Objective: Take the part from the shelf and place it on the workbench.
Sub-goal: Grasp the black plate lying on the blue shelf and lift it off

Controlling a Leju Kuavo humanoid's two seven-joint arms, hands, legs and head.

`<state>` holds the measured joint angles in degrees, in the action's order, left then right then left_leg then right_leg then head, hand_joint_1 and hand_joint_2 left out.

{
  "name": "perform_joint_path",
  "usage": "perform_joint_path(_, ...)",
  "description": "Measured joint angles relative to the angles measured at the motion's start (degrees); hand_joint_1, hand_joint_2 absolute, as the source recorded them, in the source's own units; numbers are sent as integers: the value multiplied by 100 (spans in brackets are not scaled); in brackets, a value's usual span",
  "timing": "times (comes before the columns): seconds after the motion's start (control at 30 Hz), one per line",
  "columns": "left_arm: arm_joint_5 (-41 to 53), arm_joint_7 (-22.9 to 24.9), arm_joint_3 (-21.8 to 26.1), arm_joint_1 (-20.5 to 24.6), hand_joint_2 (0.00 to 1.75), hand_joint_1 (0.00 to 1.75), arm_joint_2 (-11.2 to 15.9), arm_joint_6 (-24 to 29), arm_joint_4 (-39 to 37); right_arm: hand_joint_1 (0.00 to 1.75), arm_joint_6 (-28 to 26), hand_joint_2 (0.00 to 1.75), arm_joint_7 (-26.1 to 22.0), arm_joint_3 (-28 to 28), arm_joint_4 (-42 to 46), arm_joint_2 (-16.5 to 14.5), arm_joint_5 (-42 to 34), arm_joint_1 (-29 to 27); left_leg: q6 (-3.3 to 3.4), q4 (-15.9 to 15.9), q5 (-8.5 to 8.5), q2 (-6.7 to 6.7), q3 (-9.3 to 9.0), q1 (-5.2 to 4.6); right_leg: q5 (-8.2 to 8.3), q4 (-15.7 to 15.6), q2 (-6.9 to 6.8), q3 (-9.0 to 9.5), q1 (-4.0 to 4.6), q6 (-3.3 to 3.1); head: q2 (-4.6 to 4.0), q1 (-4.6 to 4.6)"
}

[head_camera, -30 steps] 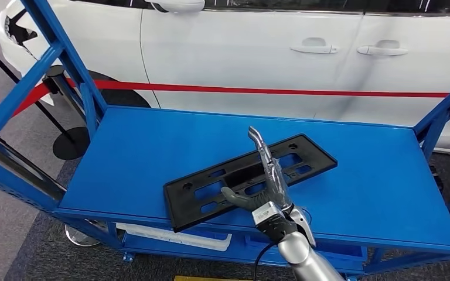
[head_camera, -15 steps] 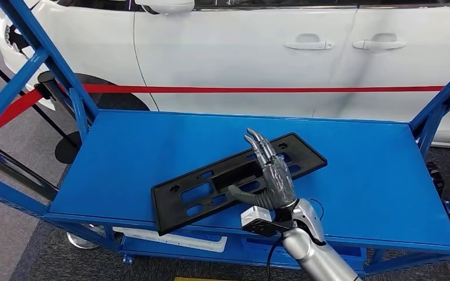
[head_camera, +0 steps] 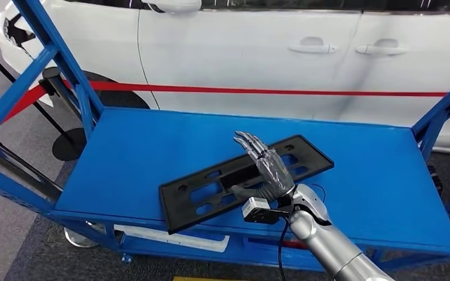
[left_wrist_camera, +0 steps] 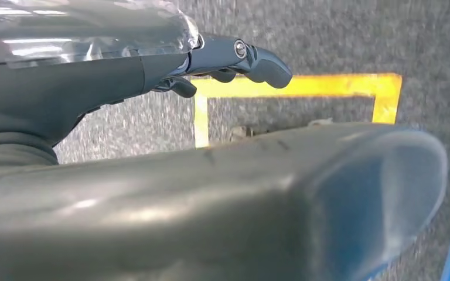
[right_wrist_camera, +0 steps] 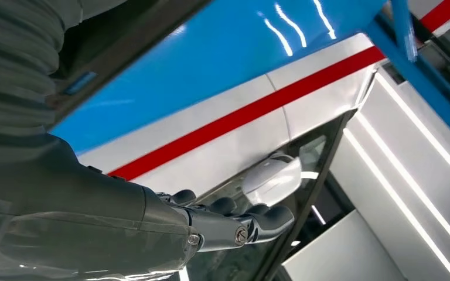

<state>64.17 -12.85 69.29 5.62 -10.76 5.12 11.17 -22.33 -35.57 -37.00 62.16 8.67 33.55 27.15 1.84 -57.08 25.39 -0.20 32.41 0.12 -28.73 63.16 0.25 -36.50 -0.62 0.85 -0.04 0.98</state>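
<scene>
Behind the blue metal shelf cart (head_camera: 152,146) you see a white car (head_camera: 240,52) with a red barrier belt stretched in front of it. On the cart's flat blue top lies the long black plastic slotted part (head_camera: 211,187), angled, its near end over the front edge. Your right hand (head_camera: 266,170) hovers above its middle, fingers (head_camera: 249,141) spread, holding nothing. Your left hand (left_wrist_camera: 228,58) hangs over grey carpet, fingers lightly curled, empty.

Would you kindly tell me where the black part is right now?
In the head view, the black part lies diagonally near the front edge of the blue shelf, with the right hand over its middle.
</scene>
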Motion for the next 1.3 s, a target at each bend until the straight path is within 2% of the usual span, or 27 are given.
perform_joint_path(0.07,-7,2,0,6,0,0,8,10,-1,0,77,175,-42,-84,-163,10,-116,128,20,5,-5,7,-1,-6,-330,703,-1,-331,-19,31,0,-6)
perform_joint_path(0.1,-11,7,0,6,0,0,11,13,-1,0,130,175,-68,-121,-235,12,-176,157,24,0,-2,5,-1,-6,-417,999,-3,-477,-30,47,0,-6)
perform_joint_path(0.13,-14,12,0,2,0,0,14,14,-2,0,191,175,-91,-154,-298,14,-232,176,22,-8,2,0,-3,-3,-400,1120,-5,-545,-42,61,0,-6)
perform_joint_path(0.17,-15,19,0,-3,0,0,16,14,-2,0,253,175,-111,-185,-358,16,-289,202,14,-22,10,-7,-3,2,-279,1030,-9,-512,-57,73,0,-6)
perform_joint_path(0.23,-11,31,0,-6,0,0,17,5,-2,0,387,175,-160,-243,-466,16,-421,309,-27,-85,51,-16,5,10,91,365,-21,-202,-91,87,0,-7)
perform_joint_path(0.27,-7,37,0,-2,0,0,20,0,-2,0,457,175,-187,-278,-518,15,-508,378,-60,-135,82,-18,23,1,211,42,-21,-53,-91,76,0,-5)
perform_joint_path(0.3,1,43,0,3,0,0,25,-2,-1,0,524,175,-211,-314,-565,11,-609,438,-93,-173,106,-18,42,-8,267,-168,-20,41,-90,55,0,-1)
perform_joint_path(0.33,10,51,0,7,0,0,32,-2,0,0,578,175,-231,-351,-608,8,-717,482,-124,-195,119,-18,58,-18,259,-249,-16,70,-79,25,0,4)
perform_joint_path(0.43,27,79,0,3,0,0,61,19,0,0,652,175,-286,-448,-725,-10,-1018,558,-214,-212,144,-18,74,-3,276,-276,-9,67,-59,-88,0,9)
perform_joint_path(0.47,28,86,0,2,0,0,70,28,0,0,669,175,-299,-478,-755,-27,-1091,586,-247,-287,207,-16,102,5,286,-292,-9,71,-64,-124,0,12)
perform_joint_path(0.53,26,112,0,5,0,0,87,48,0,0,726,175,-329,-534,-785,-68,-1238,626,-299,-747,488,-12,301,17,296,-311,-13,80,-72,-169,0,19)
perform_joint_path(0.6,8,162,1,1,0,0,99,73,-1,0,805,175,-382,-578,-795,-98,-1442,623,-326,-1498,830,-12,656,25,293,-311,-23,77,-58,-186,0,22)
perform_joint_path(0.63,-14,198,5,-10,0,0,104,85,-1,0,834,175,-404,-601,-791,-112,-1543,607,-330,-1757,899,-12,783,26,291,-310,-27,77,-51,-190,0,22)
perform_joint_path(0.67,-42,237,12,-23,0,0,107,98,-1,0,843,175,-414,-627,-772,-125,-1629,584,-324,-1814,857,-12,814,26,291,-307,-27,79,-45,-191,0,22)
perform_joint_path(0.7,-72,276,20,-35,0,0,108,112,-1,0,837,175,-416,-655,-739,-142,-1692,558,-308,-1640,707,-12,734,26,291,-306,-23,86,-41,-191,0,22)
perform_joint_path(0.77,-127,328,40,-38,0,0,111,137,-1,0,811,175,-417,-698,-634,-183,-1772,510,-243,-838,305,-13,350,15,290,-305,-14,102,-30,-187,0,21)
perform_joint_path(0.8,-145,341,49,-31,0,0,115,146,-1,0,802,175,-417,-709,-585,-204,-1789,496,-211,-491,177,-15,185,3,293,-305,-9,103,-22,-175,0,21)
perform_joint_path(0.83,-155,349,57,-25,0,0,119,152,-1,0,796,175,-416,-717,-546,-221,-1799,485,-181,-274,114,-16,86,-12,301,-308,-8,100,-17,-155,0,20)
perform_joint_path(0.9,-159,361,66,-21,0,0,125,156,-1,0,789,175,-413,-730,-494,-239,-1815,461,-142,-181,96,-21,55,-34,333,-329,-11,94,-16,-97,0,19)
perform_joint_path(0.97,-157,373,69,-28,0,0,127,155,-1,0,774,175,-411,-739,-448,-242,-1870,428,-79,-96,21,-14,43,-5,304,-324,-13,88,-12,-32,0,16)
perform_joint_path(1.0,-160,375,70,-27,0,0,128,155,-2,0,762,175,-414,-742,-427,-242,-1915,417,-41,-46,-24,-6,40,9,199,-229,-12,51,-9,-7,0,12)
perform_joint_path(1.03,-164,376,72,-22,0,0,128,155,-2,0,749,175,-417,-744,-409,-241,-1965,407,-12,-3,-66,2,46,21,22,-21,-13,-29,-7,9,0,9)
perform_joint_path(1.1,-168,372,74,-13,0,0,126,151,-2,0,720,175,-422,-753,-391,-252,-2065,373,18,-3,-108,8,101,1,-431,702,-14,-295,-13,20,0,4)
perform_joint_path(1.13,-162,370,74,-13,0,0,123,146,-2,0,707,175,-423,-759,-387,-263,-2102,350,20,-10,-120,8,132,-6,-571,1023,-16,-402,-14,22,0,5)
perform_joint_path(1.17,-146,376,74,-14,0,0,120,141,-2,0,693,175,-423,-764,-387,-283,-2130,326,21,-21,-132,8,163,-10,-594,1171,-17,-423,-15,22,0,5)
perform_joint_path(1.2,-128,392,73,-14,0,0,117,138,-2,0,685,175,-423,-768,-386,-311,-2148,310,15,-35,-142,7,190,-12,-500,1075,-18,-325,-15,18,0,5)
perform_joint_path(1.3,-78,447,72,-7,0,0,104,169,-2,0,680,175,-426,-780,-365,-425,-2172,299,-29,-101,-155,3,253,-18,-82,-6,-21,366,-6,-24,-1,6)
